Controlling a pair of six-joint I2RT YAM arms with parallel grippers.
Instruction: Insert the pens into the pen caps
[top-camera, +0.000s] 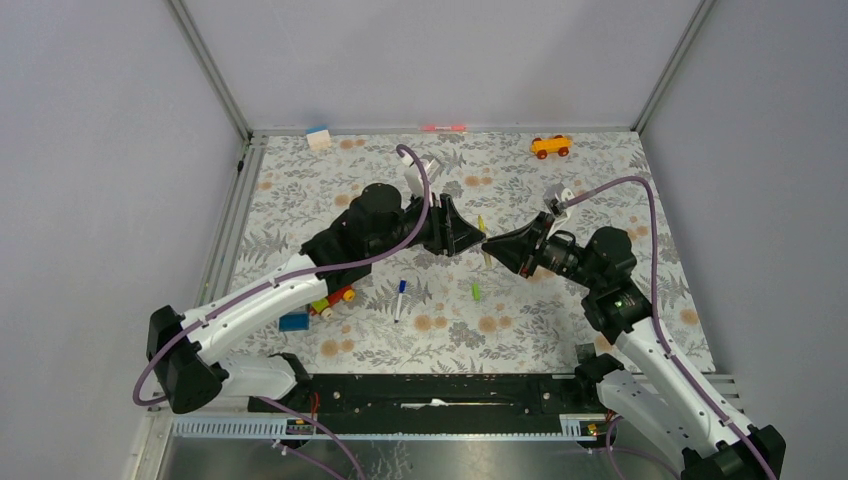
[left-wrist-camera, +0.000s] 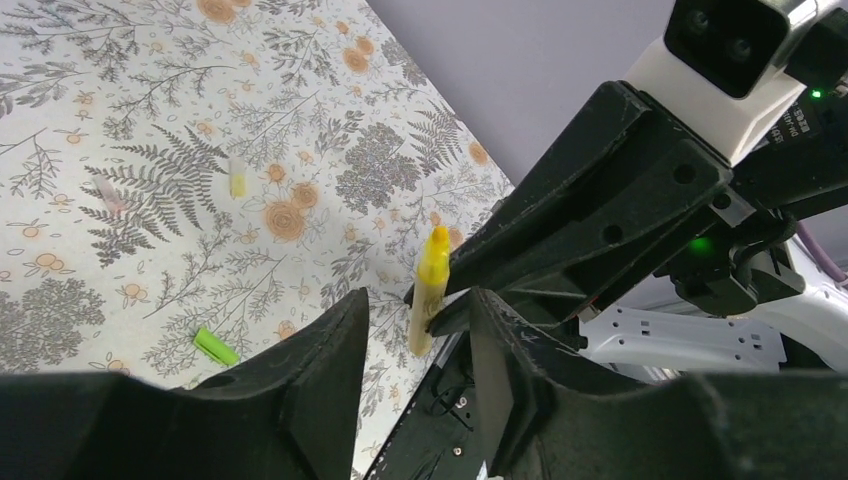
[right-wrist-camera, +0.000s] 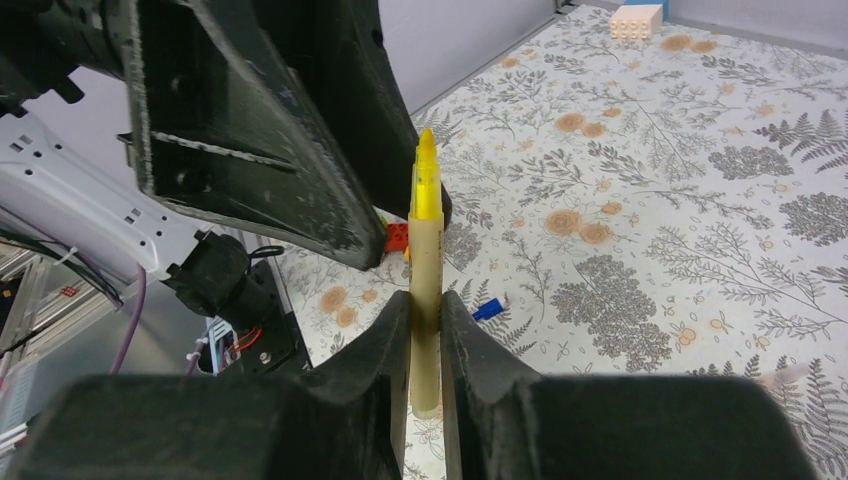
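The yellow pen (right-wrist-camera: 427, 190) is pinched by the right gripper (right-wrist-camera: 425, 308), the left gripper (left-wrist-camera: 418, 305) spread. It could be skewed by off-centre closing.

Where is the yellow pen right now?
The yellow pen is mid-table in the top view, clamped in the right gripper, the open left gripper close beside it.

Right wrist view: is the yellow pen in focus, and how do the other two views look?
Right wrist: the yellow pen is sharp and evenly lit, the black fingers gripping it nearly featureless. Left wrist: the pen slightly soft, a green light glowing on the right arm. Top external: flat light, faint shadows on the table, no glare.
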